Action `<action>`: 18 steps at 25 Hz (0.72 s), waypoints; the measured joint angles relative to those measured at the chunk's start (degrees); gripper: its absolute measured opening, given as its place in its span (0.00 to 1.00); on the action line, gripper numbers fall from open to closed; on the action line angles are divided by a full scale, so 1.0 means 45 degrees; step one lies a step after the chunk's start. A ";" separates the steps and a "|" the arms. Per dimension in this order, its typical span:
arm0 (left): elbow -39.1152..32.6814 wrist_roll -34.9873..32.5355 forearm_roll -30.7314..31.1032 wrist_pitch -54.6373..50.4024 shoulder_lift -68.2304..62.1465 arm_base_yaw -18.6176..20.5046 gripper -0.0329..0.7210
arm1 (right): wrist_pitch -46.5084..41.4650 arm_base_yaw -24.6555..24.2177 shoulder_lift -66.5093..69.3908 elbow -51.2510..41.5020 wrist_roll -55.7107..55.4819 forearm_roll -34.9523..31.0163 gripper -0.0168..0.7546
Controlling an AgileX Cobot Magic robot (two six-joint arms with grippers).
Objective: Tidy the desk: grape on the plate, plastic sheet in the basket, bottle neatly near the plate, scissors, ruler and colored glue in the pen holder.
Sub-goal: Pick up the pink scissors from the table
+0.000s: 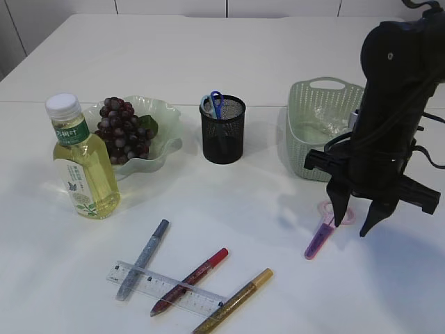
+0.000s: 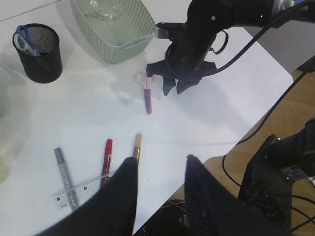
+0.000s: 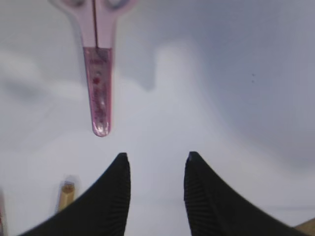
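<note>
Now my right fingers [image 1: 355, 226] hang parted and empty just above the bench [image 1: 264, 209], right beside the pink scissors [image 1: 322, 235], which lie flat in front of the basket [image 1: 313, 132]. I judge the scissors light and stiff, with a smooth plastic sheath over the blades that could slip. Lying so flat, they give me little to bite on. I would take them across the narrow sheathed part, near where it meets the handles, so they do not swing.

My left fingers [image 2: 160, 189] are also apart and holding nothing, well back over the bench edge.

From outside I see the plate [image 1: 163, 136] with grapes, the bottle [image 1: 83, 163], the holder [image 1: 222, 129] with blue scissors in it, and the ruler [image 1: 167, 287] under three glue pens. My right wrist view shows only the pink scissors' lower half and one gold pen tip [image 3: 66, 189]. The left wrist and outside views both show the clear sheet [image 2: 106, 7] already in the basket.
</note>
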State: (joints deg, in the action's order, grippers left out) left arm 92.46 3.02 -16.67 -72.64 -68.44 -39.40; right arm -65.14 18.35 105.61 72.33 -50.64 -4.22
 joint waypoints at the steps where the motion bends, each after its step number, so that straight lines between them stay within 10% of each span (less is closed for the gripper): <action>1: 0.0000 0.0000 0.0000 0.0000 0.0000 0.0000 0.37 | 0.0207 0.0000 0.0000 0.0000 0.0000 0.0130 0.40; 18: 0.0000 0.0000 0.0920 0.0000 0.0000 0.0000 0.37 | 0.1451 0.0000 0.0048 0.0023 -0.0030 0.0699 0.38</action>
State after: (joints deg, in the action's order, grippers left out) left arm 92.46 3.02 -12.52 -72.64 -68.44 -39.40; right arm -58.61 18.35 105.82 72.43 -50.78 -1.08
